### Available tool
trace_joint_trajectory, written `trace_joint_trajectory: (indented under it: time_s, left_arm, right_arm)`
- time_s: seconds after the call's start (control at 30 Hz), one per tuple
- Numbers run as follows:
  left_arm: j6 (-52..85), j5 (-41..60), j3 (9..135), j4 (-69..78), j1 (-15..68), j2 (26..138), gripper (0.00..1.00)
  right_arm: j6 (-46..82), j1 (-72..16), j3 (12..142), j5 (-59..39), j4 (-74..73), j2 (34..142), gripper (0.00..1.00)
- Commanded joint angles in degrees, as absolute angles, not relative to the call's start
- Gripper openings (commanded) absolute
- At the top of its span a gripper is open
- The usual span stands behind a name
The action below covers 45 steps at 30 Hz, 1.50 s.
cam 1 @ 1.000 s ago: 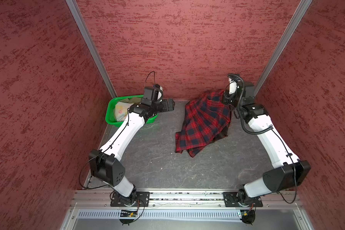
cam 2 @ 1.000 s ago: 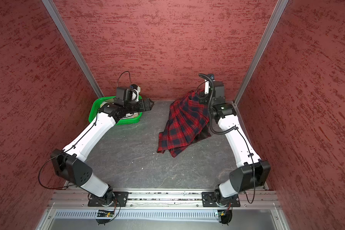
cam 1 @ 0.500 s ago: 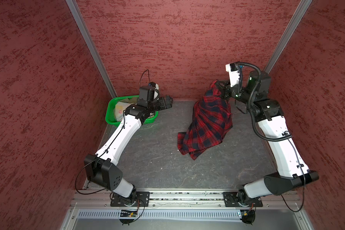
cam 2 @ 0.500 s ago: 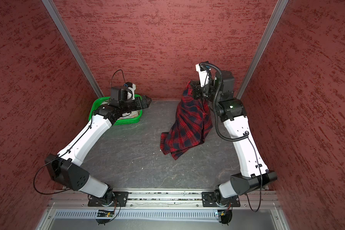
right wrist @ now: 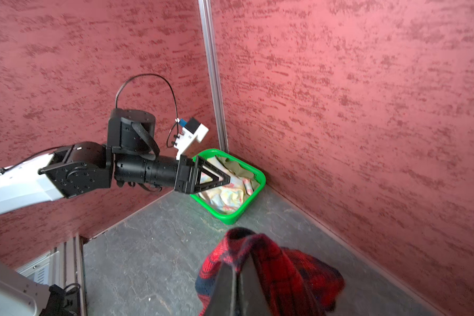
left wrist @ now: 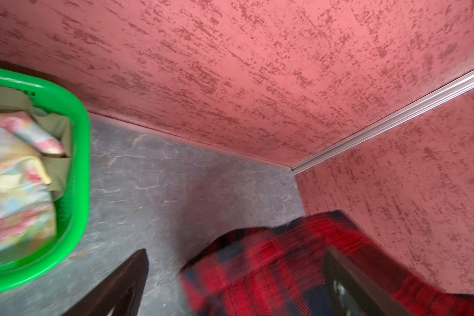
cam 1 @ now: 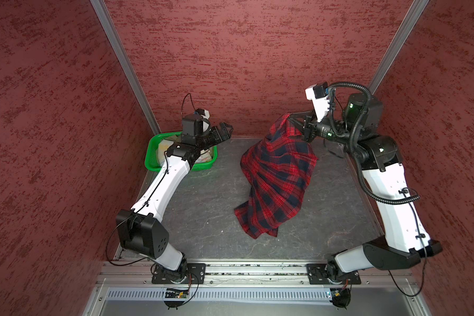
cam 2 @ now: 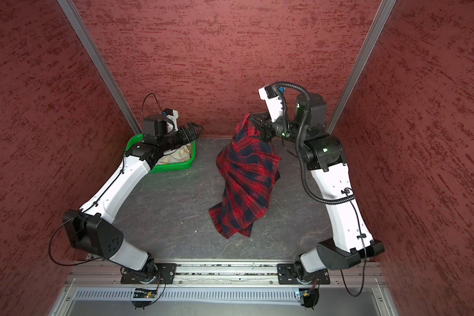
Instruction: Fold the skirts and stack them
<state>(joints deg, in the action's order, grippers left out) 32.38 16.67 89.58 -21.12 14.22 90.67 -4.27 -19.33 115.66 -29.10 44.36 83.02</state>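
- Red textured walls (cam 1: 230,54) close in a grey, veined tabletop (cam 1: 203,208) on three sides.
- Just below and behind the left claw (cam 1: 228,129), a green basket (cam 1: 150,153) sits in the far left corner of the tabletop.
- Inside that basket, under the left claw's wrist, lies the pastel flowered skirt (left wrist: 11,177), bunched up. The olive skirt (left wrist: 58,125) is beneath it and shows along the basket's edge.
- The left claw hangs above the basket's right rim with its jaws spread wide and gripping nothing. It points across the tabletop toward the plaid skirt (cam 1: 277,177).
- In the left wrist view, the two dark fingers (left wrist: 121,287) stand far apart, with the blurred plaid cloth showing beyond the gap.
- The plaid skirt is well apart from the left claw and hangs straight down from the right claw (cam 1: 294,121). Its upper edge is gathered into a peak there.
- Below the right claw the cloth drapes in folds, and its lower hem rests on the tabletop toward the near rail.
- The right claw is raised high over the middle of the tabletop, jaws pressed together on the skirt's top edge. The right wrist view shows red-and-navy fabric bulging around the closed fingertips (right wrist: 230,276).
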Motion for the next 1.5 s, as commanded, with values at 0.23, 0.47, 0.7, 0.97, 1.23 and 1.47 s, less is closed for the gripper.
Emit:
trace_joint_trajectory:
  time_s: [0.23, 0.47, 0.7, 0.97, 1.23, 1.47]
  left_arm:
    - [31.0, 16.6, 91.0, -18.3, 16.3, 99.4, 0.97]
    - [28.2, 13.4, 90.5, -22.2, 19.0, 102.2, 0.97]
    - [24.3, 10.7, 93.1, -30.4, 21.3, 108.0, 0.97]
    - [24.1, 12.3, 94.2, -32.2, 22.1, 115.5, 0.99]
    - [35.5, 29.7, 88.7, -17.2, 22.0, 119.2, 0.90]
    - [48.1, 43.7, 84.4, 1.8, 22.3, 118.7, 0.00]
  right_arm:
    - [-5.1, -19.8, 75.1, 3.7, 31.6, 69.1, 0.00]
    - [-9.0, -20.3, 59.0, 1.6, 14.9, 62.5, 0.00]
    - [-9.4, -21.3, 53.7, -0.7, 10.4, 60.6, 0.00]
    - [-10.7, -21.3, 50.5, -5.3, 7.1, 55.1, 0.00]
    - [-10.0, -21.3, 51.9, -4.3, 7.9, 55.1, 0.00]
    - [-8.6, -21.1, 54.3, -2.8, 7.6, 56.5, 0.00]
